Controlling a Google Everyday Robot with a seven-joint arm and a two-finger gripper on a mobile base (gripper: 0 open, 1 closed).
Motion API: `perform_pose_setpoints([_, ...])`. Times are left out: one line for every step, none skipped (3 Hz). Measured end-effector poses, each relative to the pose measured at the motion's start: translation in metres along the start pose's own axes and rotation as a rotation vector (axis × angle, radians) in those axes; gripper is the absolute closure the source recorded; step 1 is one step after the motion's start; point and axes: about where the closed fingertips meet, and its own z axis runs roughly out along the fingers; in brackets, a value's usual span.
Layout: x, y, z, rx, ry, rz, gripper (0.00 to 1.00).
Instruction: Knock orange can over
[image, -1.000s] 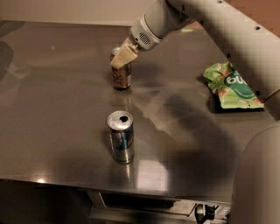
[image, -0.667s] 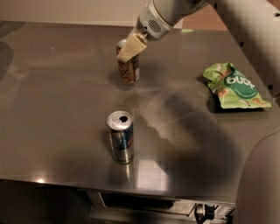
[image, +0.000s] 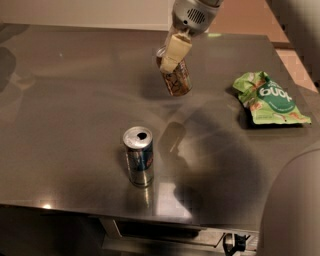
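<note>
Orange can (image: 177, 79) tilts toward the back, gripper (image: 173, 54) against its top; it's holding the can. You've a glossy grey metal table (image: 75, 100) w/ silver-blue can (image: 139, 156) upright in front, green bag (image: 267, 97) on the right.

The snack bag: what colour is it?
Green with white lettering, seen in the camera view: snack bag. The gripper is against the tilted orange can.

Arm (image: 295, 205): big blurred grey section fills lower-right corner, close to cam; another part runs along upper-right edge. Grey vented wrist (image: 192, 14) sits at top centre, angled down & to the left. Gripper (image: 172, 54) hangs just below wrist, pale cream, slanting down-left. It's over the far middle of the surface (image: 75, 100), raised off it, not touching.
</note>
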Motion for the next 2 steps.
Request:
perform_pose_setpoints([0.032, 0.002, 0.01, -0.033, 0.148, -0.025, 1.0])
perform_pose_setpoints([0.051, -0.003, 0.021, -0.039, 0.259, -0.066, 0.81])
